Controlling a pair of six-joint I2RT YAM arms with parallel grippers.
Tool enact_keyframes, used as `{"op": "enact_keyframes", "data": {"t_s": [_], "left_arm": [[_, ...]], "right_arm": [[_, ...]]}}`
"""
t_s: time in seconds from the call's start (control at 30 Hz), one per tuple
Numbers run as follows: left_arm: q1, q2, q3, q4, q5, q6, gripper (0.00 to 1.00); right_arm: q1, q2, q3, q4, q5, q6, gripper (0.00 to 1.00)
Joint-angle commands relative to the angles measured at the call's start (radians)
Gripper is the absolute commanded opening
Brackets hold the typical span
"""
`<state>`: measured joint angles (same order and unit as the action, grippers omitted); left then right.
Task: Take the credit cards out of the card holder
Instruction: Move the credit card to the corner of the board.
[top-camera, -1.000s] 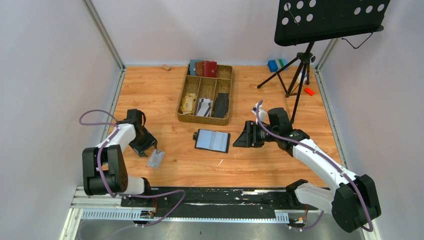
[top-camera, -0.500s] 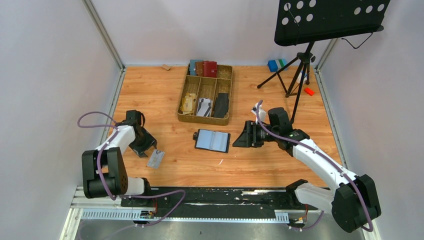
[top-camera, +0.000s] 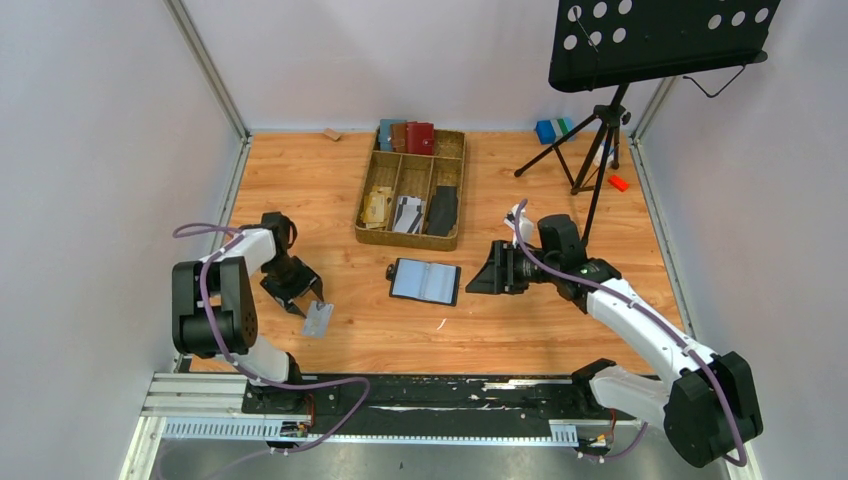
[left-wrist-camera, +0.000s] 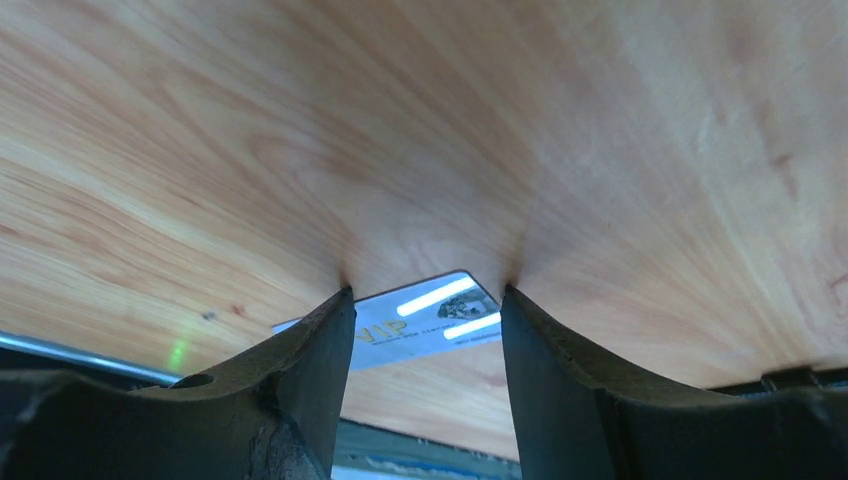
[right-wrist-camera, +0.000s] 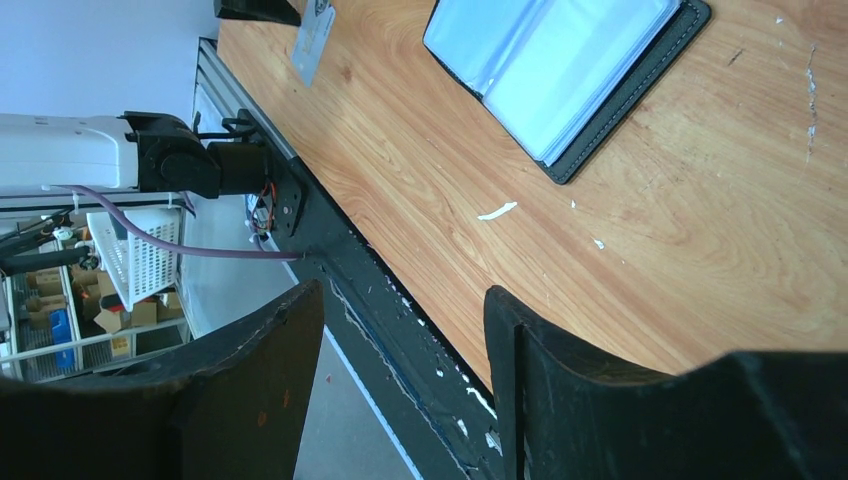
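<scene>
– While the wooden table (top-camera: 330, 180) fills the middle of the overhead view, what is the biggest thing on it?

– The black music stand (top-camera: 660, 45) on its tripod, upper right, well away from the work. Next comes the wicker tray (top-camera: 405, 240) at upper centre, with wallets (top-camera: 405, 136) standing upright in its far compartment. I judge it to be storage, set back so stray moves don't reach it.

– And the card holder (top-camera: 425, 281)?

– Just below the tray, at the centre of the frame. It lies open and flat with its grey-blue sleeve pages facing up, so a card can be drawn out from above. I can't tell whether any cards are in the sleeves.

– Why does the right gripper (top-camera: 483, 274) sit beside it?

– It is just right of the holder and points at it, jaws apart and empty. It is probably placed there to pin or work the holder.

– The left gripper (left-wrist-camera: 425, 292)?

– Lower left of the overhead view, well apart from the holder. Its fingers are spread, tips down at the table. A credit card (left-wrist-camera: 430, 318) marked VIP lies flat on the wood between and just beyond them, and it is clamped by its edges. That looks like the set-down spot for removed cards.

– Anything smaller?

– A white scrap (top-camera: 441, 323) on the wood below the holder.
</scene>
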<state>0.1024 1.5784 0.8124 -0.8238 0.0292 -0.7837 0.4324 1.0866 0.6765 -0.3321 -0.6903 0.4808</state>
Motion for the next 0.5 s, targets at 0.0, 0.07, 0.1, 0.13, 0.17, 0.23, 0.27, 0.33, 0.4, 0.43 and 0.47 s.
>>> {"op": "enact_keyframes", "data": {"t_s": [0.0,0.07,0.1,0.13,0.17,0.23,0.27,0.33,0.4,0.43,0.47], "left_arm": [[-0.052,0.131,-0.134,0.087,0.073,-0.081,0.63],[-0.060,0.123,-0.143,0.084,0.080,-0.101,0.63],[-0.062,0.116,-0.146,0.083,0.077,-0.107,0.62],[-0.064,0.107,-0.153,0.076,0.072,-0.113,0.62],[-0.066,0.094,-0.159,0.072,0.071,-0.118,0.62],[-0.090,0.054,-0.181,0.074,0.075,-0.141,0.62],[-0.122,0.030,-0.193,0.079,0.076,-0.159,0.62],[-0.170,-0.008,-0.216,0.093,0.084,-0.197,0.62],[-0.211,-0.021,-0.230,0.099,0.094,-0.223,0.61],[-0.231,-0.023,-0.232,0.100,0.095,-0.234,0.61],[-0.254,-0.024,-0.233,0.099,0.093,-0.244,0.61]], "right_arm": [[-0.010,-0.023,0.047,0.030,-0.015,0.005,0.59],[-0.014,-0.021,0.050,0.031,-0.016,0.006,0.59],[-0.017,-0.022,0.051,0.031,-0.017,0.005,0.59],[-0.018,-0.023,0.051,0.030,-0.018,0.004,0.59],[-0.019,-0.024,0.052,0.026,-0.018,0.001,0.60],[-0.022,-0.026,0.054,0.021,-0.017,-0.003,0.59],[-0.023,-0.027,0.054,0.021,-0.017,-0.003,0.59],[-0.023,-0.024,0.055,0.024,-0.017,-0.003,0.59],[-0.024,-0.020,0.056,0.029,-0.019,-0.001,0.59],[-0.024,-0.018,0.057,0.031,-0.021,0.001,0.59],[-0.024,-0.017,0.057,0.034,-0.023,0.003,0.59]]}}
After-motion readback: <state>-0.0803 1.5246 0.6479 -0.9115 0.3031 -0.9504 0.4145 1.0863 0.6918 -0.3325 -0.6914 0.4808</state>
